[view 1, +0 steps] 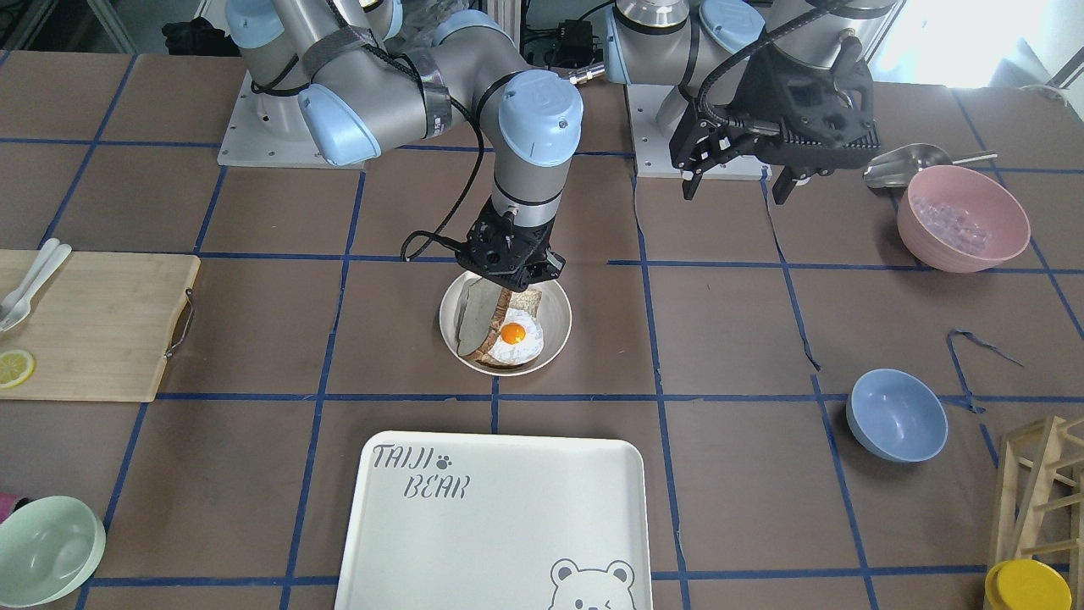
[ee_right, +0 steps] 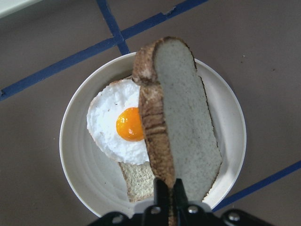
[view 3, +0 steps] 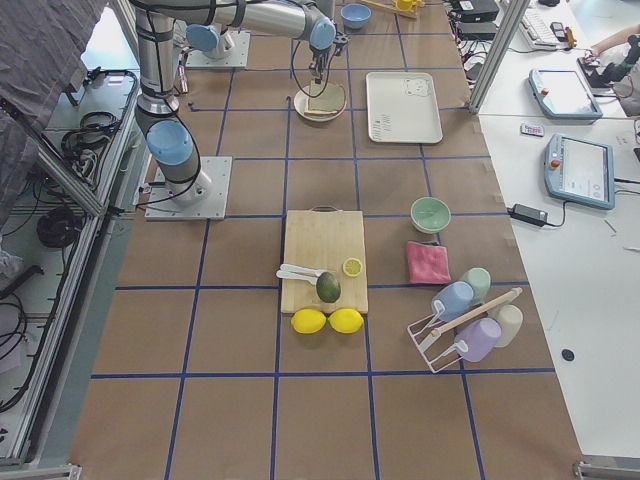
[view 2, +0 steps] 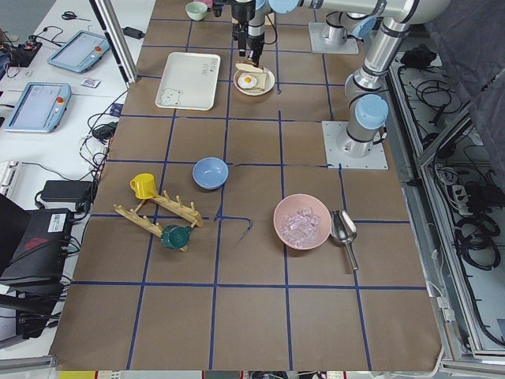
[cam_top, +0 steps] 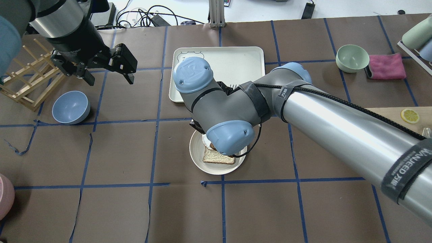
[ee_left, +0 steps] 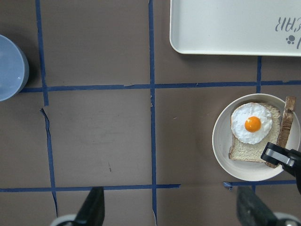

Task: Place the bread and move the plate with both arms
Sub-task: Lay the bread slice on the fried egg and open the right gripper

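Observation:
My right gripper (view 1: pixel 512 273) is shut on the bread (view 1: pixel 476 318), a dark-crusted slice. It holds the slice tilted on edge, low over the cream-white plate (view 1: pixel 557 339). In the right wrist view the fingers (ee_right: pixel 161 188) pinch the crust of the bread (ee_right: pixel 183 122) above the plate (ee_right: pixel 75 155). A paler slice (cam_top: pixel 217 157) topped with a fried egg (view 1: pixel 514 335) lies in the plate. My left gripper (view 1: pixel 734 191) is open and empty. It hovers high and well away from the plate, also in the overhead view (cam_top: pixel 109 79). The left wrist view looks down on the plate (ee_left: pixel 221 141).
The bear-print tray (view 1: pixel 508 525) lies beyond the plate from the robot. A blue bowl (view 1: pixel 896 415) and a pink bowl (view 1: pixel 963 218) with a scoop sit on the left arm's side. A cutting board (view 1: pixel 93 322) and a green bowl (view 1: pixel 47 551) are on the right arm's side.

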You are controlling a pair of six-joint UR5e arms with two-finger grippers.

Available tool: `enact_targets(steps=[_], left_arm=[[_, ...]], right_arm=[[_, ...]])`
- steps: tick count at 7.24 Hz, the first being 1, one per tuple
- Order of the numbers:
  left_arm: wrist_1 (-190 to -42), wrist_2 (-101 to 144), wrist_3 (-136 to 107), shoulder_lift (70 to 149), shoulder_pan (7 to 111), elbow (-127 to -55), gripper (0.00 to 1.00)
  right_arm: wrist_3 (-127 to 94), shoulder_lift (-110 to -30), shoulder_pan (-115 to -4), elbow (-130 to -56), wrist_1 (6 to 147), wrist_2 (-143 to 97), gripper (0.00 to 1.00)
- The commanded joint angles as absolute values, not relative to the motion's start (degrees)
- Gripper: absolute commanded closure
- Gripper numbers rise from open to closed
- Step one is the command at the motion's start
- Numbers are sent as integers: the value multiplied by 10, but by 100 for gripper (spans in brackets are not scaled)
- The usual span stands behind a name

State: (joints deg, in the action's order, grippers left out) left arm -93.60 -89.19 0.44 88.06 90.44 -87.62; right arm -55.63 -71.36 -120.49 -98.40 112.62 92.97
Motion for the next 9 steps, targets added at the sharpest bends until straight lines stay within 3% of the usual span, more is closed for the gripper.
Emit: enact_targets(steps=[1,2,4,7,9], left_arm=[[-936,-891,4,881,904,-877,0],[-935,-891,4,881,904,-877,0],[-936,-889,6,884,903,-876,0],[-935,-880,3,900,903,-888,0],[-857,-801,-2,915,904,-967,0]], right_arm=[[-557,-714,-1205,-989,1126,930,73],[-558,-714,-1206,-989,1123,929,51],[-562,-718,-1214,-985,1126,929,24],[-533,-719,-1188,-939,1119,929,1],[-367,-738,-1113,-921,1073,921,0]])
